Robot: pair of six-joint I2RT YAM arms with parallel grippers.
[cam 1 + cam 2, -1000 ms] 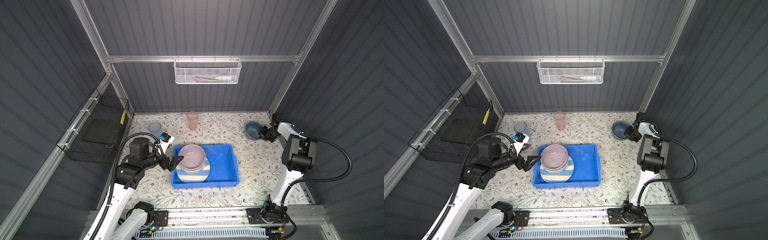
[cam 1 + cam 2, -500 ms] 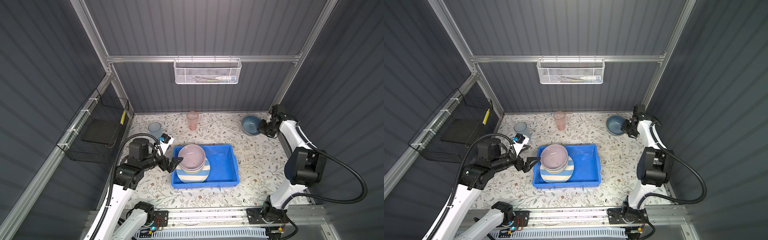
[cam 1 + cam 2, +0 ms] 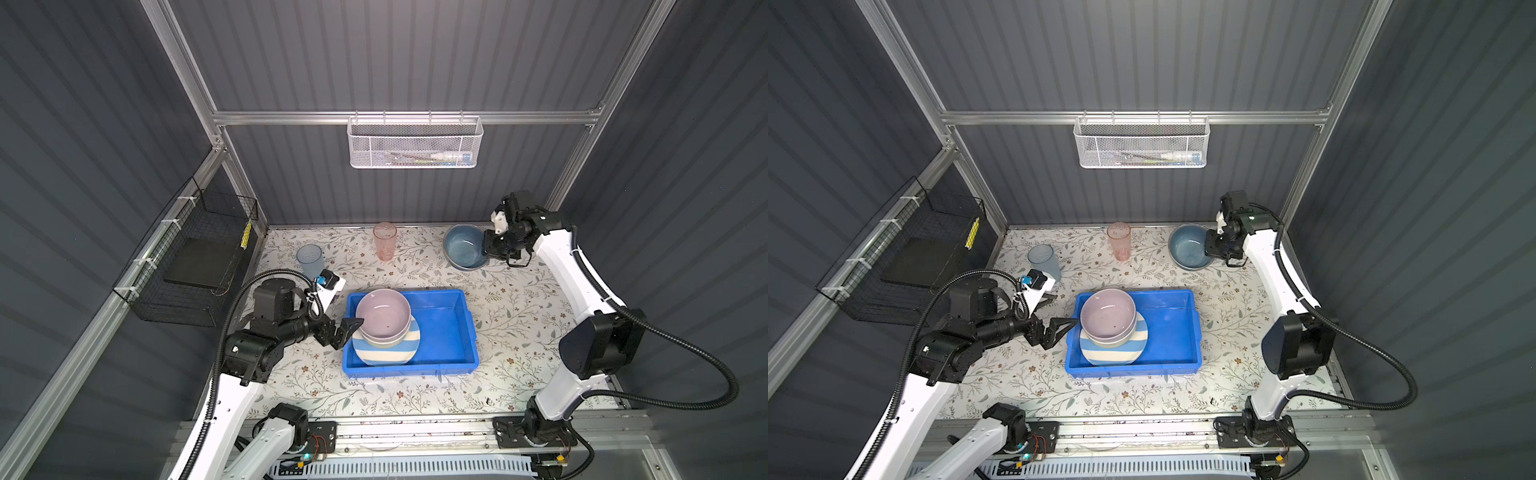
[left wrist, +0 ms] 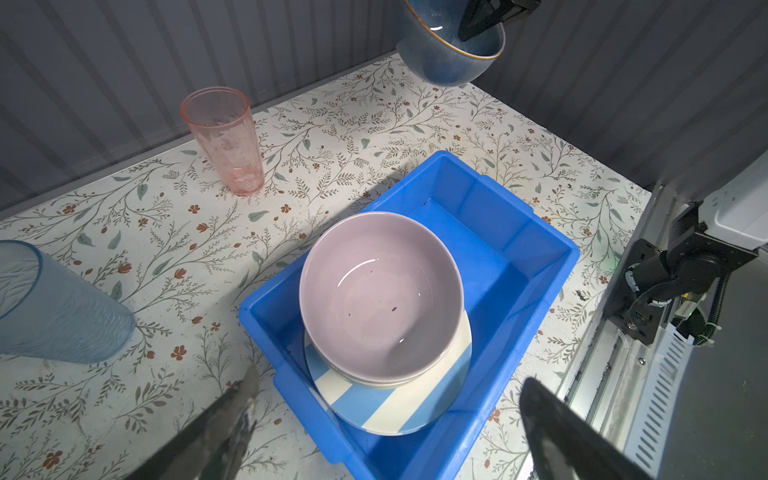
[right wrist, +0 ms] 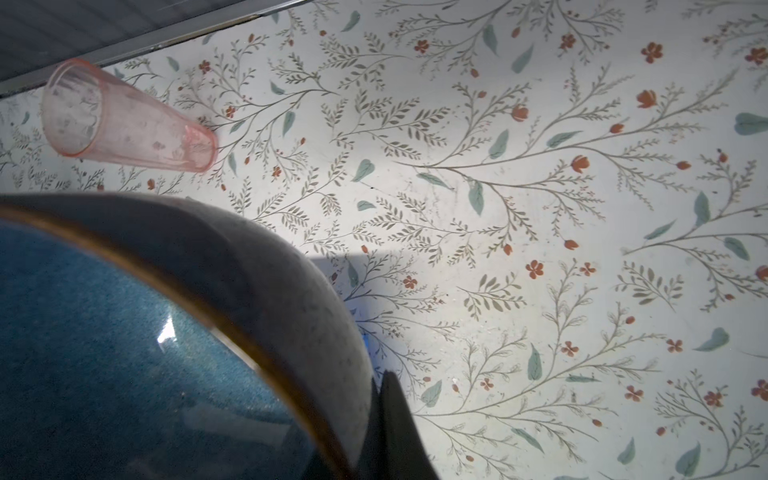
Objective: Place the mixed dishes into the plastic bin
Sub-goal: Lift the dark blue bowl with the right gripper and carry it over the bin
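White, flower-printed table [image 3: 519, 299] beneath everything. On it, bright blue plastic bin [image 3: 451, 332] — shallow, lipped, well apart from the right gripper [image 3: 486, 248], directly ahead of the left gripper [image 3: 347, 329], with bare floor on the half farther from those left fingertips. At the nearer end, striped plate [image 3: 386, 356] lying flat, lilac bowl [image 3: 384, 316] nested above it, seemingly inside a paler bowl; hard to confirm from a sliver of rim. Then dark blue bowl [image 3: 463, 248]: pinched at the rim by the right jaws, closed nearly together on the wall, raised clear of the table and tilted, hanging out to one side of the grip. Left jaws spread fully wide, gripping nothing, one tip just beside the lilac bowl.

Judged step: carrying that bowl to the bin. Worth doing slowly. Level the wrist to stop any swing or slip from a one-sided pinch, pass the bowl's foot well over the bin's lip, lower onto the bare half — or centre over the lilac bowl if stacking — and release only once seated. Pull the left gripper back from the stack beforehand.

Smallest, both upright outside the bin: blue tumbler [image 3: 310, 259] off to the left gripper's side, pink tumbler [image 3: 385, 241] out past the held bowl from the right gripper.
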